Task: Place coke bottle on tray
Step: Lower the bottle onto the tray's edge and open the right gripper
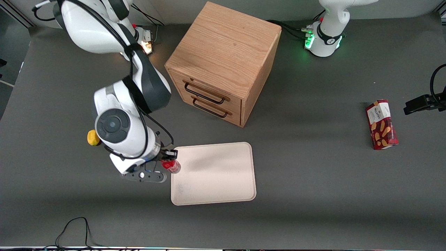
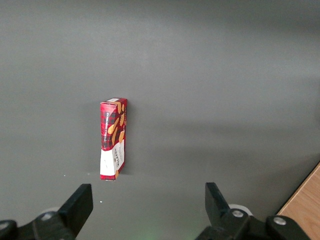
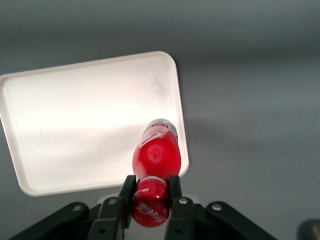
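A red biscuit box lies on the grey table, its long side running away from the camera and its white-labelled end nearest the lens. It touches nothing else. The corner of a wooden cabinet shows at the picture's edge, well apart from the box.

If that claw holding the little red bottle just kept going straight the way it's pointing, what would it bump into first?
The claw, shut on the coke bottle, points down at the tray's edge nearest the working arm. The bottle's base would probably meet the tray first, just inside the rim, though the height still left is hard to judge.
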You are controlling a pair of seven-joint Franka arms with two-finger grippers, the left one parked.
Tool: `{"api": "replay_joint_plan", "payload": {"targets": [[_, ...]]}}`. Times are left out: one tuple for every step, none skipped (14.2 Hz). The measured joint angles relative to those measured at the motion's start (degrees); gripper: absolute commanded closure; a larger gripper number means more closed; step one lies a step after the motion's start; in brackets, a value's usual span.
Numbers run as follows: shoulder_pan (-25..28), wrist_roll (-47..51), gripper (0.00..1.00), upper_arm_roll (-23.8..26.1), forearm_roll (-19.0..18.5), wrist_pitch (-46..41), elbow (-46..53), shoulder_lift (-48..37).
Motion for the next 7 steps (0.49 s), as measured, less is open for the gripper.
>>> {"api": "replay_joint_plan", "payload": {"targets": [[-0.1, 0.7, 1.00, 0.5, 0.0, 1.8, 0.7, 1.5], [-0.1, 1.6, 1.00, 1.0, 0.0, 3.5, 1.3, 2.7], [0.0, 2.2, 1.00, 1.4, 0.0, 5.0, 1.8, 3.7], [0.0, 2.4, 1.00, 1.6, 0.0, 6.1, 2.1, 4.4], [0.0, 2.5, 1.00, 1.6, 0.0, 6.7, 2.4, 5.0], [-0.2, 2.5, 1.00, 1.6, 0.0, 7.2, 2.5, 5.4], [-0.6, 2.5, 1.00, 1.6, 0.0, 7.6, 2.6, 5.5]]}}
